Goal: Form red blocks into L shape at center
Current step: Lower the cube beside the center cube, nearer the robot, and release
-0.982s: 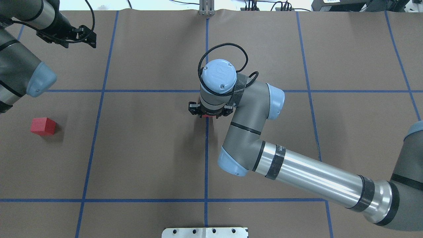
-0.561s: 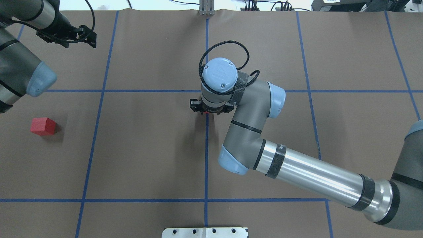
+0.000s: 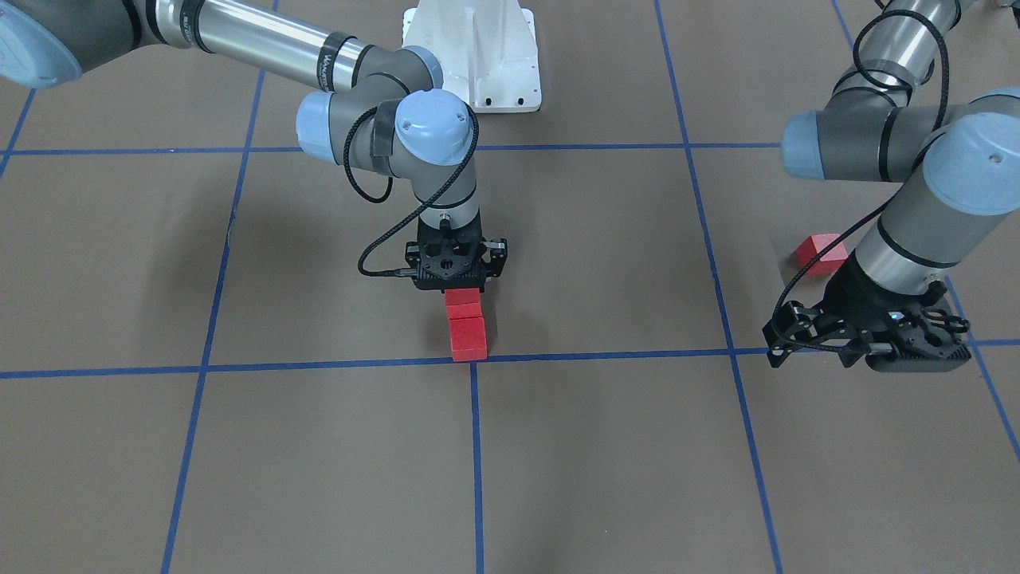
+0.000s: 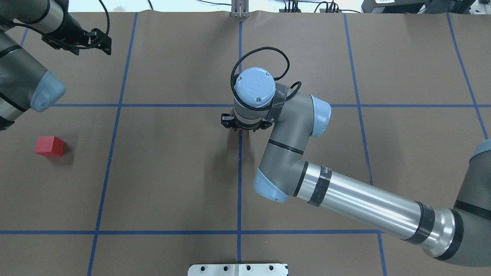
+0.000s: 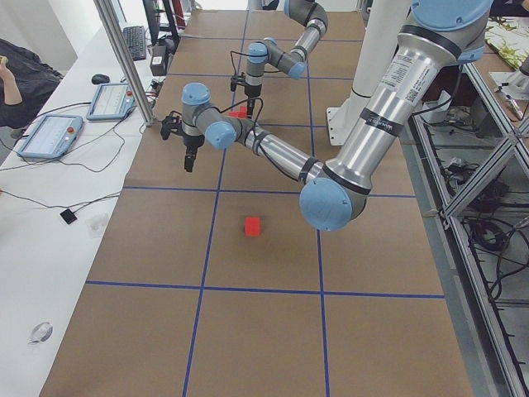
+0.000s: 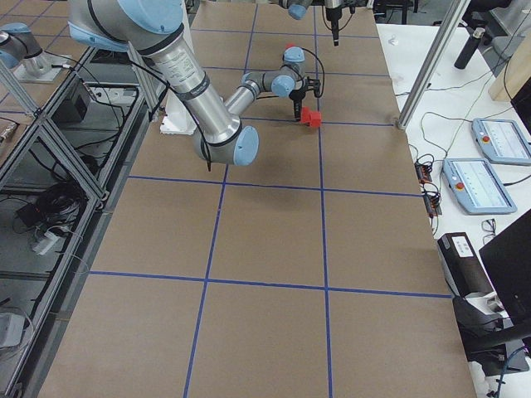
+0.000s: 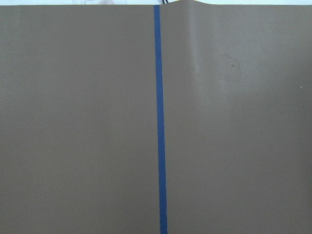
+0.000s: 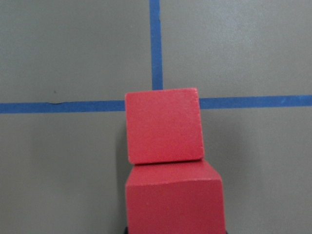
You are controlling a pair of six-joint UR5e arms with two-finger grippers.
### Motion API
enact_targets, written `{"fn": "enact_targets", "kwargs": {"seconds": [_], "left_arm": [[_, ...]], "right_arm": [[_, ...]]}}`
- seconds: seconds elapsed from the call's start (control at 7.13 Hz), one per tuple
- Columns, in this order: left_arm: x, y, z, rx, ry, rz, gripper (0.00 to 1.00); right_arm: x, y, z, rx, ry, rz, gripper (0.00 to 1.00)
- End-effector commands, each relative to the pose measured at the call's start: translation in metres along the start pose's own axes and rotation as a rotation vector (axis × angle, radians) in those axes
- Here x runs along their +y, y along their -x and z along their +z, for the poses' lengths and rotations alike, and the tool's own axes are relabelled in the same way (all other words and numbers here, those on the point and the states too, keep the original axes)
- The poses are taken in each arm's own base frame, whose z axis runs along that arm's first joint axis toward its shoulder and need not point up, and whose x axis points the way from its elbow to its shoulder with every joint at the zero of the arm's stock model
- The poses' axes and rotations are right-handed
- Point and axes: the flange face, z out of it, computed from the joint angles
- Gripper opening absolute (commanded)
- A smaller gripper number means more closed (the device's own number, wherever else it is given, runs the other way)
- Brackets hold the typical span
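I am watching the right gripper [image 3: 462,293] creeping along the blue line toward the center [image 3: 475,363]. A second ago it was a bit closer to the robot. Now the near red block [image 3: 463,304] under it is touching the far red block [image 3: 468,338], which is sitting right at the crossing. I am judging that the fingers are pinching the near red block, though I am not seeing them well. So two blocks are making a short straight row, and the long part of the L looks done.

In the right wrist view the touching faces are meeting flat, with the sides almost in line.

The third red block [image 4: 50,146] is lying alone, well apart, on the robot's left side. The left gripper [image 4: 106,44] is hanging wide and holding nothing, farther out than that block.

The brown paper [image 3: 606,263] is showing bare on both sides of the row, so I am thinking the last block can slide in beside an end block. The right arm is reaching over the robot's side of the row, so the other sides look easier.
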Motion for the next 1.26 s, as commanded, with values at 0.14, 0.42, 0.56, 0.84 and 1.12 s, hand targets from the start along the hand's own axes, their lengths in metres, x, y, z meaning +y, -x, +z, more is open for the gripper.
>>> {"fn": "enact_targets", "kwargs": {"seconds": [0.14,0.42,0.56,0.84,1.12], "left_arm": [[-0.003,0.003,0.001,-0.004,-0.001,-0.005,1.0],[-0.003,0.003,0.001,-0.004,0.001,-0.006,1.0],[-0.004,0.003,0.001,-0.004,0.0,-0.005,1.0],[-0.004,0.005,0.003,-0.008,0.004,-0.008,1.0],[-0.006,0.007,0.002,-0.01,0.001,-0.012,1.0]], "right_arm": [[-0.002,-0.001,0.005,0.012,-0.011,-0.003,0.0],[-0.002,0.001,0.006,0.016,-0.014,-0.028,0.0],[-0.002,0.002,0.005,0.015,-0.016,-0.029,0.0],[-0.003,0.002,0.006,-0.001,-0.023,-0.036,0.0],[-0.004,0.002,0.012,-0.003,-0.024,-0.036,0.0]]}}
